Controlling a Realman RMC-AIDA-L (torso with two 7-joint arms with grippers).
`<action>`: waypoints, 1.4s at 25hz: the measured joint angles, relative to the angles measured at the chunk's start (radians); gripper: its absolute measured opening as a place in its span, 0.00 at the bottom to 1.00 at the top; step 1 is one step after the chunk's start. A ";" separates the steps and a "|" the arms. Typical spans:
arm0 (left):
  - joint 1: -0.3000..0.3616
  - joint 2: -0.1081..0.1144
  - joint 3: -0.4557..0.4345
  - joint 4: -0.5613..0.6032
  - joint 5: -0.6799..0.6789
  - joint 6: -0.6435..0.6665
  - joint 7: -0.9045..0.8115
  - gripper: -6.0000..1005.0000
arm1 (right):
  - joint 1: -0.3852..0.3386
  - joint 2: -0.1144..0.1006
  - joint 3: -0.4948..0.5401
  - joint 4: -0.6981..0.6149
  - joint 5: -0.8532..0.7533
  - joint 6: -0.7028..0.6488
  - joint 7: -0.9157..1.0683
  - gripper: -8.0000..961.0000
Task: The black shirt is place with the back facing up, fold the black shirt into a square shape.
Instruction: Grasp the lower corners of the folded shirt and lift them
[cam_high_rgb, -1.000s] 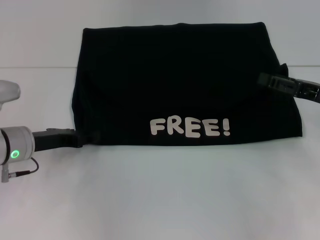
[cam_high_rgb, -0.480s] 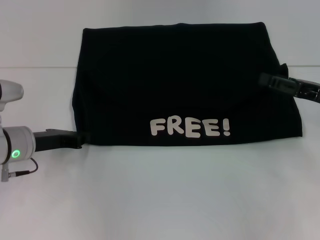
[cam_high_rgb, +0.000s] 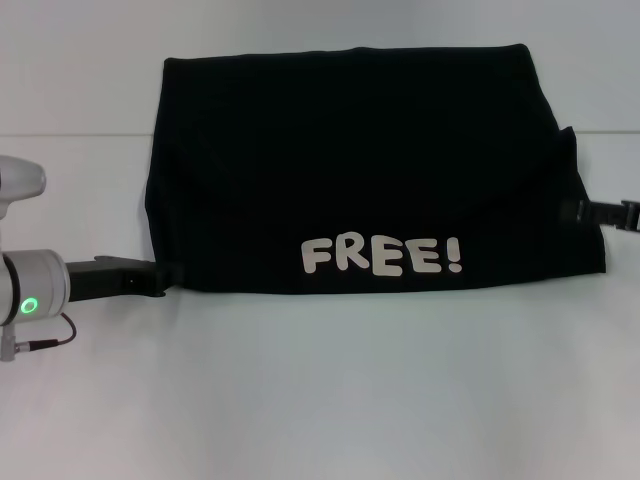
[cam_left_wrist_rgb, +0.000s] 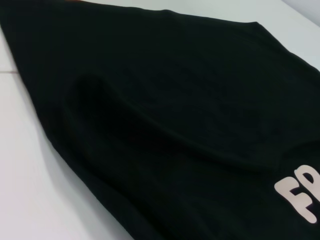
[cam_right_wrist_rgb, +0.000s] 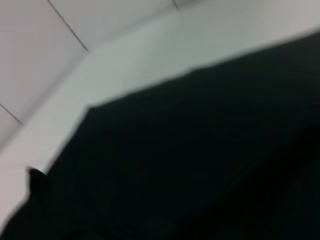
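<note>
On the white counter (cam_high_rgb: 330, 390) the black shirt (cam_high_rgb: 360, 170) lies flat as a wide rectangle, its "FREE!" lettering (cam_high_rgb: 381, 256) facing up along the near edge. Judged from this shape, at least one fold is in place: no sleeves or collar show, and the outline is clean apart from a small bump of cloth on the right edge. It is wider than deep, so a further fold across the width appears outstanding before it counts as square.

Left claw (cam_high_rgb: 160, 279) sits low on the counter at the shirt's near left corner, touching or just under the hem; whether it is open or gripping cloth cannot be told. Right claw (cam_high_rgb: 578, 210) is at the shirt's right edge, largely lost against the cloth; its state cannot be told either. The left wrist view shows a soft ridge in the cloth.
</note>
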 joint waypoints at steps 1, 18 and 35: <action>0.000 0.000 0.001 0.001 0.000 0.002 0.000 0.01 | 0.001 -0.004 -0.016 0.000 -0.017 0.009 0.024 0.85; -0.016 0.004 0.012 -0.002 0.000 -0.006 0.000 0.01 | 0.013 0.027 -0.087 0.014 -0.094 0.169 0.060 0.85; -0.028 0.007 0.012 -0.006 0.002 -0.020 -0.026 0.01 | -0.005 0.017 -0.122 0.000 -0.095 0.131 0.059 0.31</action>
